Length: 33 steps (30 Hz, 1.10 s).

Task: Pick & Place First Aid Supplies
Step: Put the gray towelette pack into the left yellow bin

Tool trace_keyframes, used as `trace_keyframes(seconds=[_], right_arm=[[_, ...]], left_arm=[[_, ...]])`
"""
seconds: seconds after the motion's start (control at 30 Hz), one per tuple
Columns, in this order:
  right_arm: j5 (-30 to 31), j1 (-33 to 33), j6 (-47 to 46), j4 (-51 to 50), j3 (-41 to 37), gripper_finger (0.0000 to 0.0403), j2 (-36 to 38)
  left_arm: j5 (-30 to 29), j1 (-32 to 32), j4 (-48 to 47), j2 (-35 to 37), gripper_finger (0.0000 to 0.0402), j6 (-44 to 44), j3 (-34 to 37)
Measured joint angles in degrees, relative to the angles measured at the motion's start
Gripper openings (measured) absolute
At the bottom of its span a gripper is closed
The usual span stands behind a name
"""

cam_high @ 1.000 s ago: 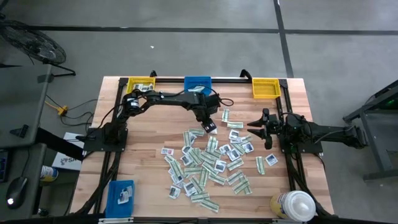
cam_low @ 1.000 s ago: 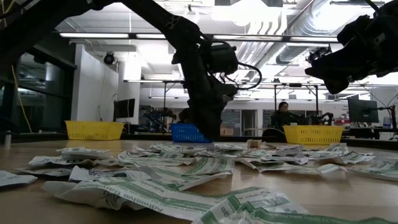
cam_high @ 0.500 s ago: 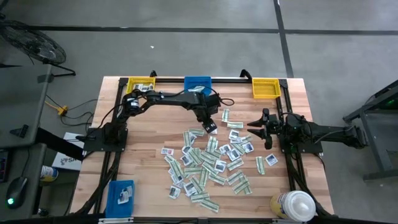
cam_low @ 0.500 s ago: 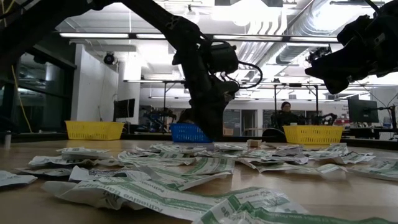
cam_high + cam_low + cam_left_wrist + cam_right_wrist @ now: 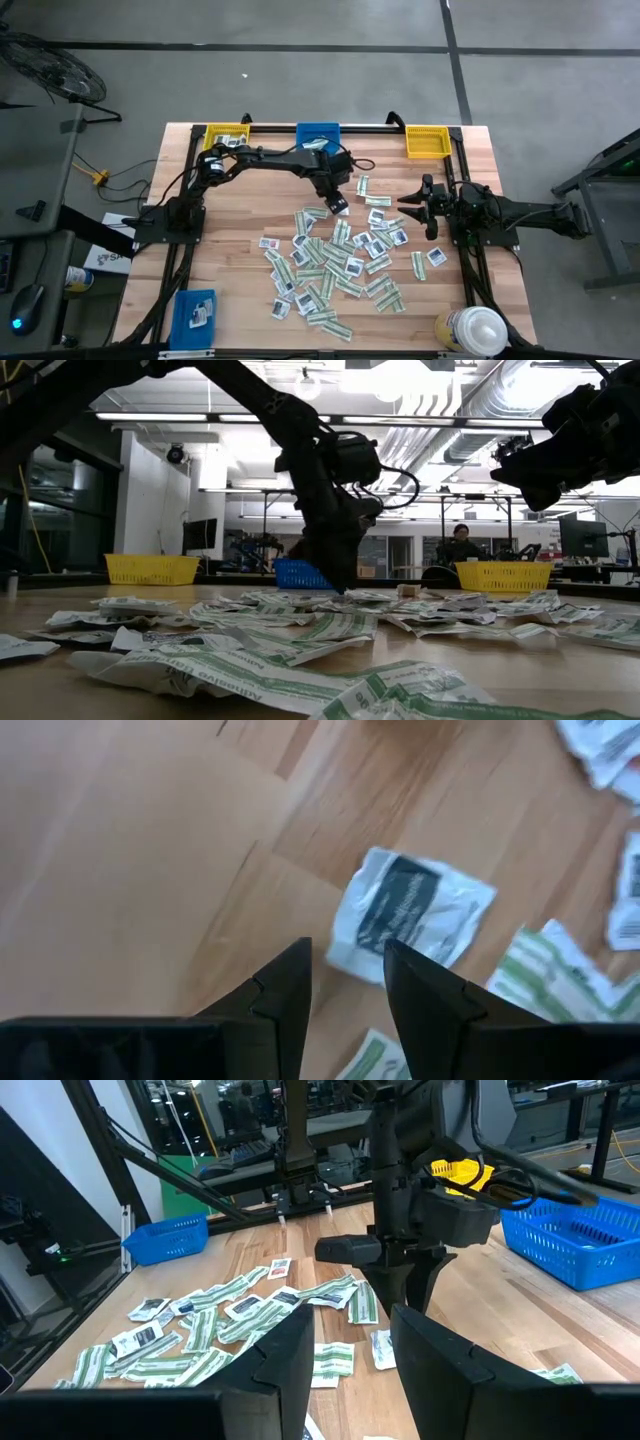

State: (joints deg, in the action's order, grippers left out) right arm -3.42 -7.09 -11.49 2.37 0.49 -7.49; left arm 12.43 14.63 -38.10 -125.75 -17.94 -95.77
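Two yellow bins (image 5: 228, 134) (image 5: 427, 141), blue bin (image 5: 318, 133) at far edge — white-capped bottle (image 5: 472, 331), probably, near corner.

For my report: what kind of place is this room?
Probably a robotics lab or workshop: two arms on a wooden table, exposed ceiling ducts, and a person seated at benches behind.

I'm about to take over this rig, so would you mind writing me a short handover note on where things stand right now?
Left gripper: open, empty, low over a squarish white packet at the far edge of the pile.
Right gripper: open, empty, raised at the pile's right side.
Supplies: most packets lie scattered mid-table.
Bins: yellow bins and and a blue bin at the far edge; another blue bin at the near left holds a packet.
Done: very little.
Left: nearly the whole pile.
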Motion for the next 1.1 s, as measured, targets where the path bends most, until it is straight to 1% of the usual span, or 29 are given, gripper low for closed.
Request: trace_keyframes(seconds=[0.13,0.33,0.57,0.8,0.9,1.1], right_arm=[[0.0,0.0,0.0,0.0,0.0,0.0129,0.0],[0.0,0.0,0.0,0.0,0.0,0.0129,0.0],[0.0,0.0,0.0,0.0,0.0,0.0129,0.0],[0.0,0.0,0.0,0.0,0.0,0.0129,0.0],[0.0,0.0,0.0,0.0,0.0,0.0129,0.0],[0.0,0.0,0.0,0.0,0.0,0.0129,0.0]], left_arm=[[1.4,0.0,1.3,-0.9,0.0126,-0.4,-0.1],[0.3,0.0,1.0,-0.9,0.0126,-0.4,-0.1],[2.5,0.0,0.7,-1.8,0.0126,-0.4,-0.3],[2.6,-0.3,-0.2,-2.8,0.0124,-0.3,-0.3],[2.6,-0.3,-0.4,-2.9,0.0104,0.5,-0.3],[2.5,-0.3,-0.7,-2.9,0.0030,1.5,-0.2]])
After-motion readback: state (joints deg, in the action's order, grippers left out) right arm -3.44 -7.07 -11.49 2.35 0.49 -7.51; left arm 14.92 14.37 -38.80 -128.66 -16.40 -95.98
